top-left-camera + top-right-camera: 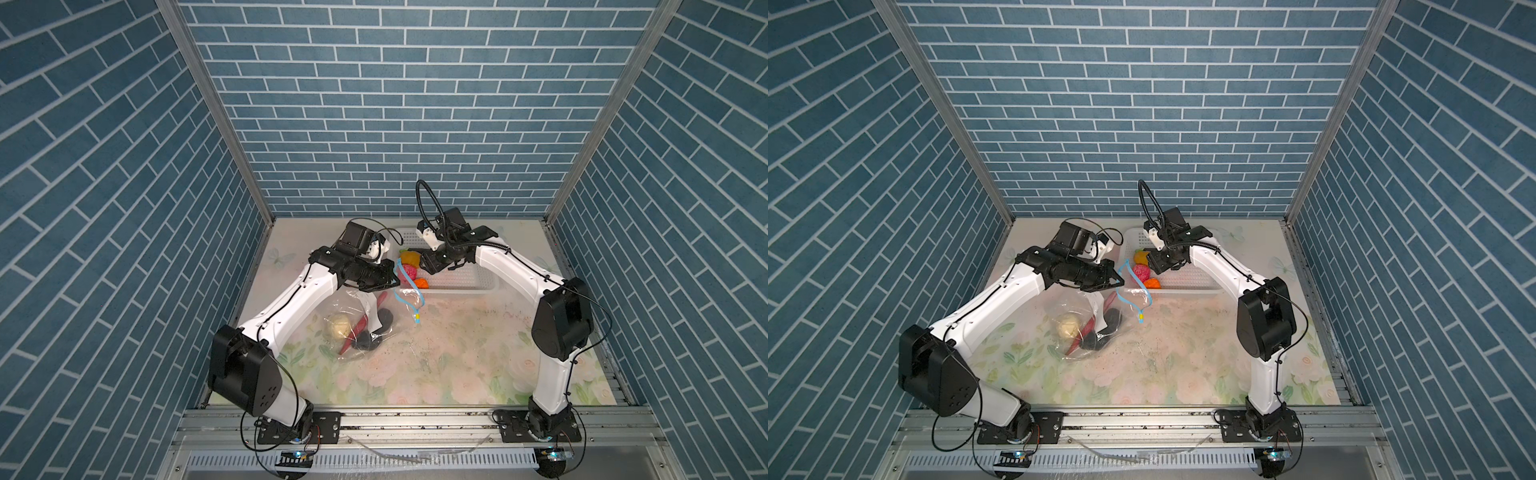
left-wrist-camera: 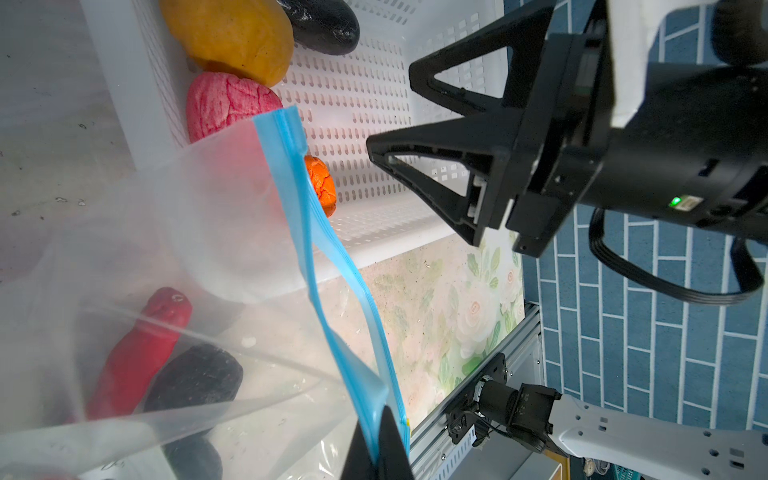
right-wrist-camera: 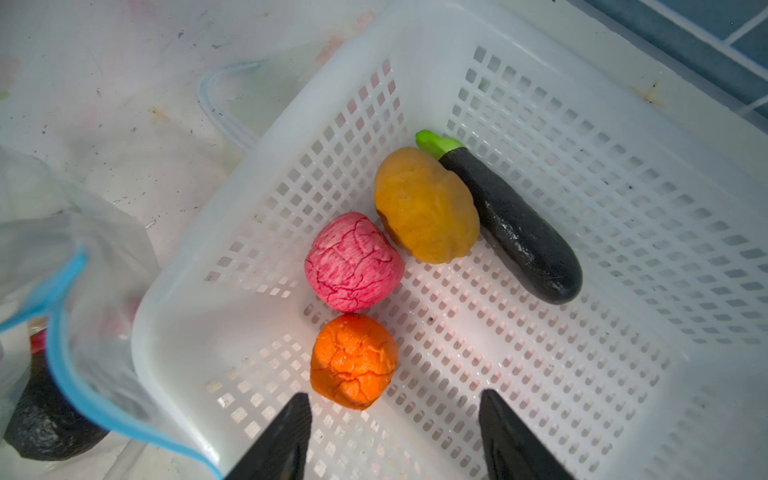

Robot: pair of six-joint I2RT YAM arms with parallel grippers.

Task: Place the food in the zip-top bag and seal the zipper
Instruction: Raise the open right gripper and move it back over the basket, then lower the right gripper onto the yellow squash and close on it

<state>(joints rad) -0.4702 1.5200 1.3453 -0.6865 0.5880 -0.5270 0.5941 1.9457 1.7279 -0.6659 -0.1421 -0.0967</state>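
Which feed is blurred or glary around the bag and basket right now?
Left wrist view: the zip-top bag, close to the lens, is soft and milky, veiling part of the pink ball. Right wrist view: the basket is sharp, with glints on the eggplant; the right gripper shows dark and soft. Both top views: wide-angle, so the walls splay and the workspace is small.

No lettering, brand, number or sign can be read in any view. A small pale sticker (image 2: 690, 203) beside a green light (image 2: 676, 202) on the right arm's black housing (image 2: 685, 137) is seen, but its print cannot be made out.
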